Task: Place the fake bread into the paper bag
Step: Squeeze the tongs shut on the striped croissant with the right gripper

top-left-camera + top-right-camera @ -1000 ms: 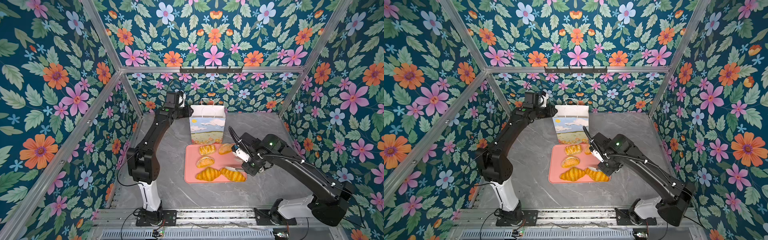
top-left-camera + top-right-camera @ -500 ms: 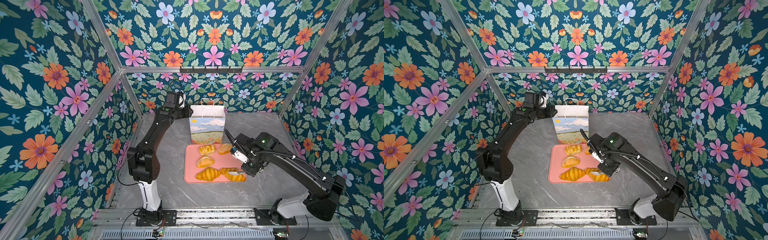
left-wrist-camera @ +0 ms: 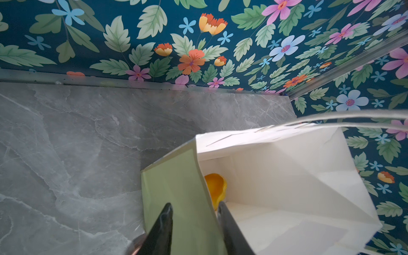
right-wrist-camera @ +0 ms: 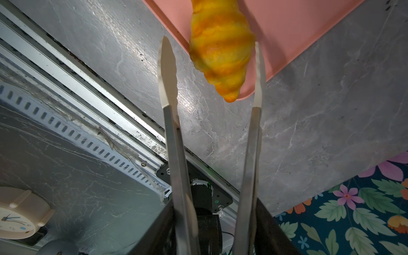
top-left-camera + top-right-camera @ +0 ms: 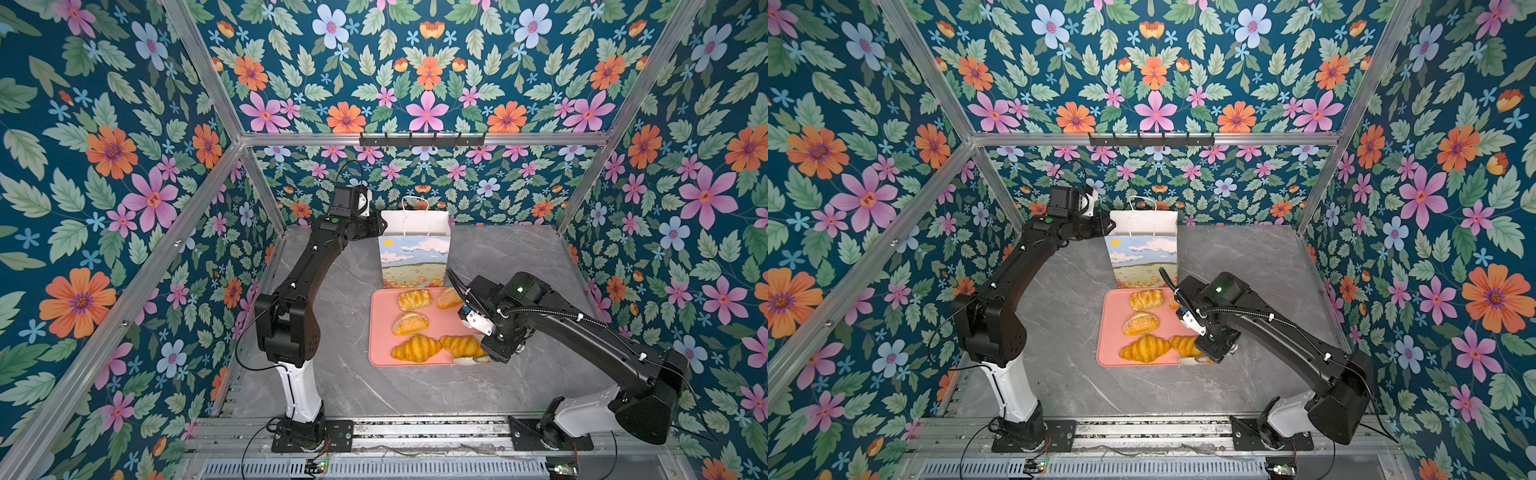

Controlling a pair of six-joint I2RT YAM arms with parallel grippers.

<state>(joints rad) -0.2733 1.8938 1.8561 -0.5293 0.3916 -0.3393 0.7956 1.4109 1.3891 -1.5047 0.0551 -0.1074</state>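
The paper bag (image 5: 414, 253) stands upright behind the pink tray (image 5: 380, 357). My left gripper (image 3: 195, 212) is open astride the bag's green side wall (image 3: 176, 181), one finger outside and one inside by the rim. A yellow piece of fake bread (image 3: 215, 187) lies inside the bag. On the tray lie a lattice pastry (image 5: 414, 300), a sesame roll (image 5: 409, 323), a second roll (image 5: 449, 297) half hidden by my right arm, and two croissants (image 5: 417, 348). My right gripper (image 4: 213, 234) is shut on metal tongs (image 4: 174, 136), whose cream tips flank the right croissant (image 4: 220, 50).
The tray's front right corner (image 4: 247, 95) lies under the croissant's tip. A metal rail (image 5: 415, 428) runs along the table's front edge. A small clock (image 4: 19, 212) sits below the rail. Flowered walls enclose the table on three sides, with a hook rack (image 5: 422, 139) on the back wall.
My right arm has swung towards the front of the tray and brought the tongs down around the right croissant. The left arm and the bag have not moved.
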